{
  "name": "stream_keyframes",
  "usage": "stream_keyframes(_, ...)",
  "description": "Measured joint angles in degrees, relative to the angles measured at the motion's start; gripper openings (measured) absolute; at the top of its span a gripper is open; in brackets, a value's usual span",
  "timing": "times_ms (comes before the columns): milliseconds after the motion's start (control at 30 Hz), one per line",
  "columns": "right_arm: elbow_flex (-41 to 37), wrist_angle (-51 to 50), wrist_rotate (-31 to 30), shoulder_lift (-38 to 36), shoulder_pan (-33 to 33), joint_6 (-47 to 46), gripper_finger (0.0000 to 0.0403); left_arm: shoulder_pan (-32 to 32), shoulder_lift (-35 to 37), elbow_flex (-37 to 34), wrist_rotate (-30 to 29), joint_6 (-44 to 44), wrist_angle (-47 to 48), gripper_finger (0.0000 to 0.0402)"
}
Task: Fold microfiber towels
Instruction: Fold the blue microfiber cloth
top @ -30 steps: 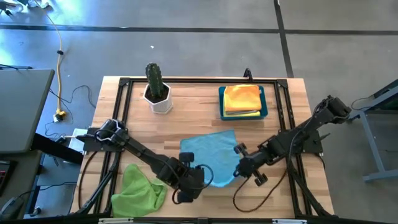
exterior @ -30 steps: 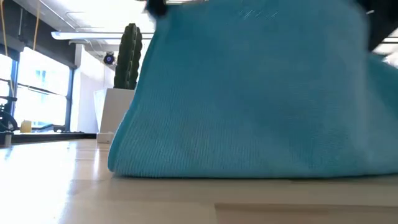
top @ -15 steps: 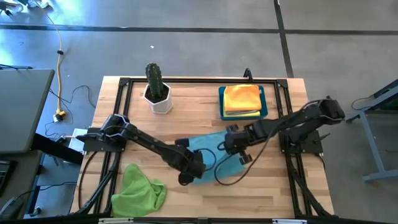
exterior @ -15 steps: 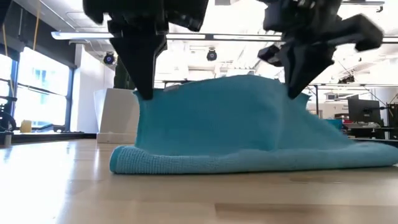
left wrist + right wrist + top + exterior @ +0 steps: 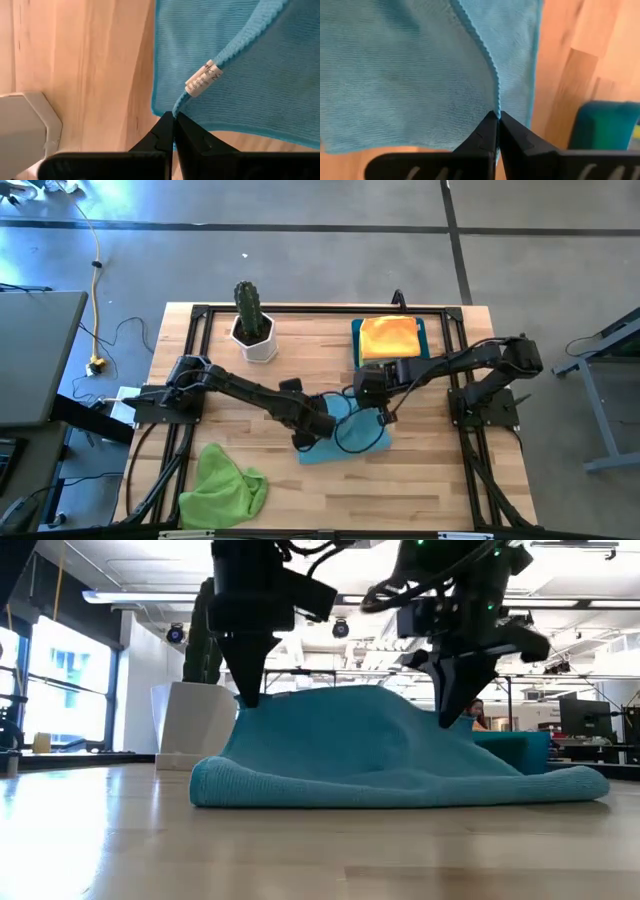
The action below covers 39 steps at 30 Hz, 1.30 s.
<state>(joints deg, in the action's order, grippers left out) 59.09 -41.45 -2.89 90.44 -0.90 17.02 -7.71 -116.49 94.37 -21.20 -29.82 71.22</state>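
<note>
Left gripper (image 5: 172, 116) clenched on hem of light blue towel (image 5: 345, 430), white tag (image 5: 202, 79) just beyond fingertips. Right gripper (image 5: 497, 116) pinches opposite corner hem. Towel doubled over, ribbed weave, draped from both grips onto wooden table (image 5: 420, 480) below. Lime green towel (image 5: 225, 485) crumpled, well apart from left gripper.

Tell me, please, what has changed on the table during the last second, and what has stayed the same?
Both grippers, the left gripper and the right gripper, each shut on a corner of the light blue towel, carried those corners from the near edge toward the cactus and bin side, folding the towel over itself. Nothing was released. The green towel, the cactus and the orange and yellow towels in the bin stayed put.
</note>
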Motion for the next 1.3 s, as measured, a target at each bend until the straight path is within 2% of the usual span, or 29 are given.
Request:
stream_keyframes(200,0.0,0.5,0.1,1.5,3.0,2.7,0.0,2.2,0.0,0.0,3.3,-0.3,-0.9,0.0003)
stream_keyframes(467,0.0,2.4,2.9,3.9,5.1,4.0,0.0,2.5,0.0,0.0,2.6,-2.6,-0.3,0.0003)
stream_keyframes(733,0.0,2.7,3.1,4.1,5.1,4.1,0.0003,2.6,0.0,0.0,3.0,-3.0,-0.3,0.0003)
stream_keyframes(867,0.0,2.7,1.8,4.1,5.1,4.1,0.0031,2.4,0.0,0.0,2.6,-4.3,-0.3,0.0003)
stream_keyframes(1033,0.0,1.2,-4.6,4.1,5.1,4.0,0.0084,3.0,0.0,0.0,1.1,-12.3,1.9,0.0011)
stream_keyframes(1167,0.0,-0.8,-6.3,4.1,5.1,1.1,0.0111,4.2,-0.2,0.0,1.5,-15.6,4.3,0.004)
stream_keyframes(1300,0.0,-2.0,-5.3,4.0,5.0,-1.5,0.0117,4.7,-0.4,0.0,3.3,-16.0,5.4,0.0079)
